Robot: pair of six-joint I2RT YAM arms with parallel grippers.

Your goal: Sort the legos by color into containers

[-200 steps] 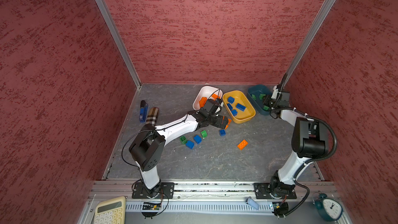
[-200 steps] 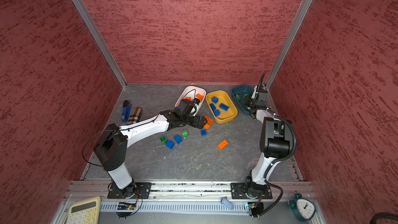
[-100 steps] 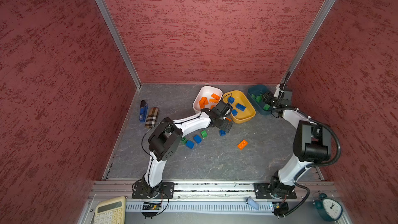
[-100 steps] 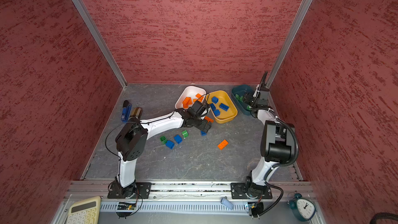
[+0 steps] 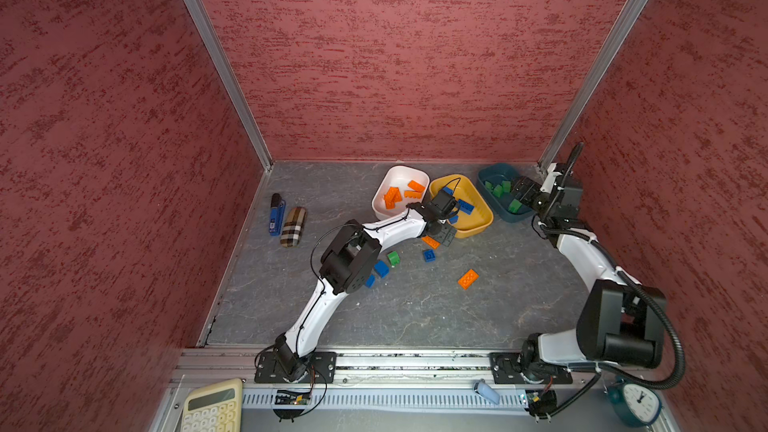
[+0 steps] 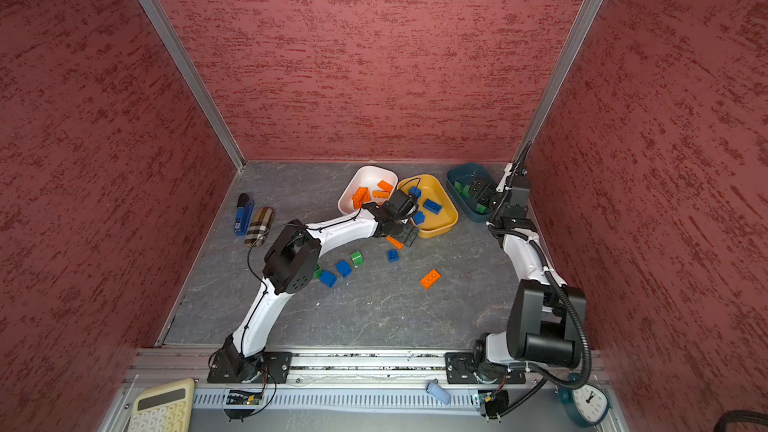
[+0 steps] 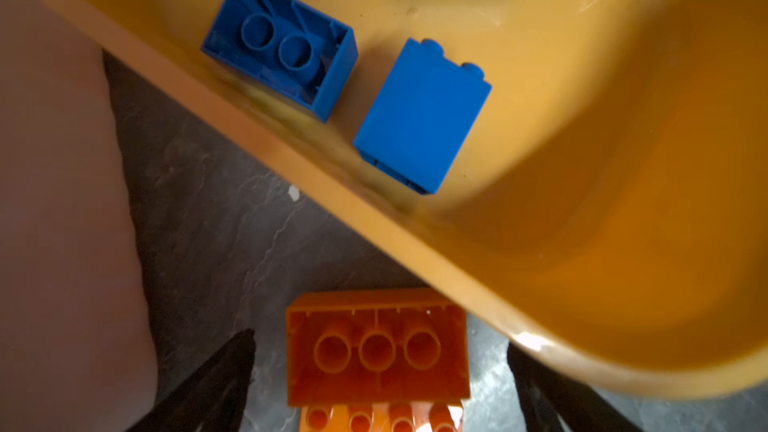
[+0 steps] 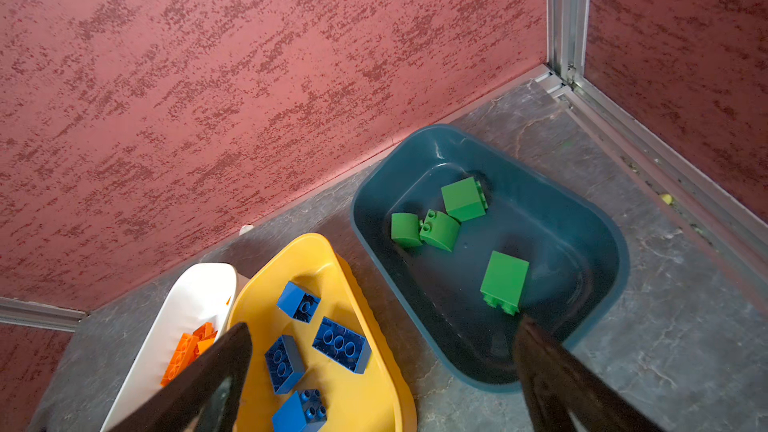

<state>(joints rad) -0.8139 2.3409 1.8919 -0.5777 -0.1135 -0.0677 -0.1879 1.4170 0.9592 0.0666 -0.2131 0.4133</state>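
Orange brick (image 7: pixel 374 367) sits between parted jaws of my left gripper (image 7: pixel 379 342), lined up to grab; right gripper (image 8: pixel 384 323) hangs splayed, empty, over teal tub (image 8: pixel 615 251).

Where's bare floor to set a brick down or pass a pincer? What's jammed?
Free: the floor strip between the loose orange brick and the front rail; the patch between the plaid case and the white tub. Crowded: by the yellow tub, where the left pincer straddles orange bricks; blue and green bricks beside the left arm.
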